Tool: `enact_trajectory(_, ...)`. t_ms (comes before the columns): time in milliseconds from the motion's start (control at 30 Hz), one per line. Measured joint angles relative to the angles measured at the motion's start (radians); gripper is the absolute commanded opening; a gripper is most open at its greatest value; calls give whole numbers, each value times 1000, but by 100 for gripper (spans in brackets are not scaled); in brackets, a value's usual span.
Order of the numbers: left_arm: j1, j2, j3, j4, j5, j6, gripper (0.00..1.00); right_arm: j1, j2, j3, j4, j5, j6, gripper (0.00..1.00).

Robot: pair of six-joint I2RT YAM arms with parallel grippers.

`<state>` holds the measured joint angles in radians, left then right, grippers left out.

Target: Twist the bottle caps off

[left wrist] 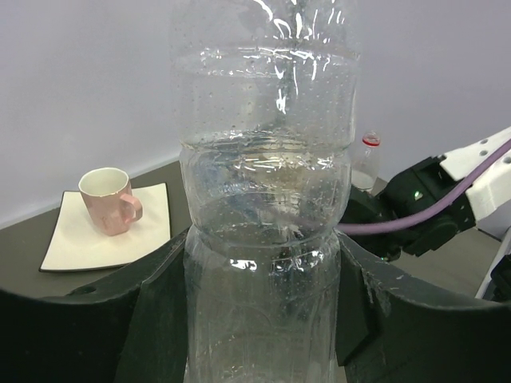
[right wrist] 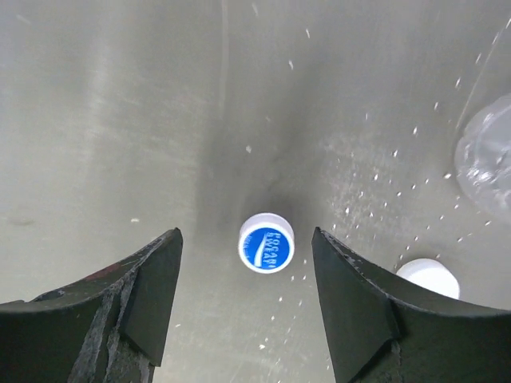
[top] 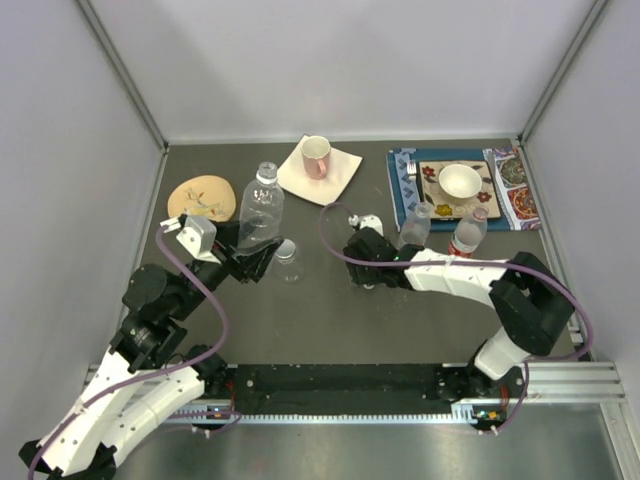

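Observation:
My left gripper (top: 245, 250) is shut on the lower body of a tall clear bottle (top: 260, 210). That bottle (left wrist: 267, 199) fills the left wrist view, with a black finger pressed on each side. My right gripper (top: 358, 268) hangs open over the table. Between its spread fingertips a blue cap (right wrist: 266, 243) lies on the table, touching neither finger. A white cap (right wrist: 429, 278) lies just to its right. A short squat bottle (top: 287, 260) stands beside the held one. Two slim bottles stand near the mat, one pale-topped (top: 416, 225) and one red-labelled (top: 467, 232).
A pink mug (top: 316, 157) sits on a white square plate (top: 340, 175) at the back. A white bowl (top: 460, 181) rests on a patterned mat (top: 400, 195) at the back right. A round wooden board (top: 202, 197) lies at the left. Grey walls enclose the table.

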<state>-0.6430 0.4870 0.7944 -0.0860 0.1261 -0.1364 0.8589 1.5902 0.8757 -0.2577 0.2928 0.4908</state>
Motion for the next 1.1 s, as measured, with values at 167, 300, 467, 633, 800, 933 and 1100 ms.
enact_trajectory(167,0,1,0,0,0,0,63,8,-57,223,-148,33,-45,68)
enact_trajectory(300,0,7,2,0,-4,5,63,9,-87,509,-242,96,-99,70)
enact_trajectory(467,0,37,24,1,-13,9,65,10,-208,693,-302,167,-150,75)
enact_trajectory(633,0,122,63,12,35,9,67,9,-411,666,-287,133,-154,80)
enact_trajectory(800,0,309,155,-2,222,8,67,-22,-620,490,-127,-135,-93,86)
enact_trajectory(933,0,414,180,-2,346,-4,66,-39,-632,488,-17,-353,-34,88)
enact_trajectory(1100,0,434,180,2,415,-31,67,-40,-601,486,20,-448,-18,87)
